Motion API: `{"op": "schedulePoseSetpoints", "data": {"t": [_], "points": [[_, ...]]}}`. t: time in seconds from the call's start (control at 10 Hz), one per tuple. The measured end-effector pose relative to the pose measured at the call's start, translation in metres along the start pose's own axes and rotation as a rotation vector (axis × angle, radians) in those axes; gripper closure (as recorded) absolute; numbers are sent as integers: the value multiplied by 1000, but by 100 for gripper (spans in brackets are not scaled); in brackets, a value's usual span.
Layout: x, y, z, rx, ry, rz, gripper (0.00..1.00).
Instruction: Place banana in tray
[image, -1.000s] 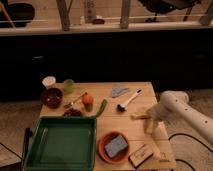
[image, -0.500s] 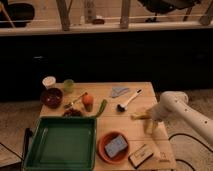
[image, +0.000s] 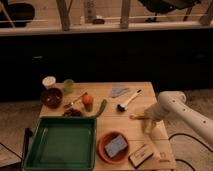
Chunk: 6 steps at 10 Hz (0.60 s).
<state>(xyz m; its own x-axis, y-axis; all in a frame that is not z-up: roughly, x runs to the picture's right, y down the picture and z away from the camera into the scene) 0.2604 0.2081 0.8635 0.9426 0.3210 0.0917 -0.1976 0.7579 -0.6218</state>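
Observation:
The banana (image: 138, 117) is a small yellow shape lying on the wooden table (image: 112, 125), right of centre. My gripper (image: 147, 123) hangs from the white arm (image: 175, 107) that reaches in from the right. It sits right at the banana's right end, low over the table. The green tray (image: 62, 142) stands at the table's front left, and what shows of its inside is bare.
An orange plate (image: 102, 150) holding a blue sponge (image: 115, 146) sits right of the tray, with a small box (image: 140, 155) beside it. A brush (image: 128, 100), a grey cloth (image: 119, 91), an orange fruit (image: 87, 100), a green vegetable (image: 101, 107), a dark bowl (image: 51, 96) and two cups (image: 49, 81) lie behind.

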Motion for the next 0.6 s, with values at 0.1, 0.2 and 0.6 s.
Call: {"op": "schedulePoseSetpoints", "data": {"t": [0.1,0.2,0.6], "points": [[-3,0,0,3,-1,-5,29],[-4,1,0,4,-1,-9,38],[-11,2,0,9,-3,-20,81]]}}
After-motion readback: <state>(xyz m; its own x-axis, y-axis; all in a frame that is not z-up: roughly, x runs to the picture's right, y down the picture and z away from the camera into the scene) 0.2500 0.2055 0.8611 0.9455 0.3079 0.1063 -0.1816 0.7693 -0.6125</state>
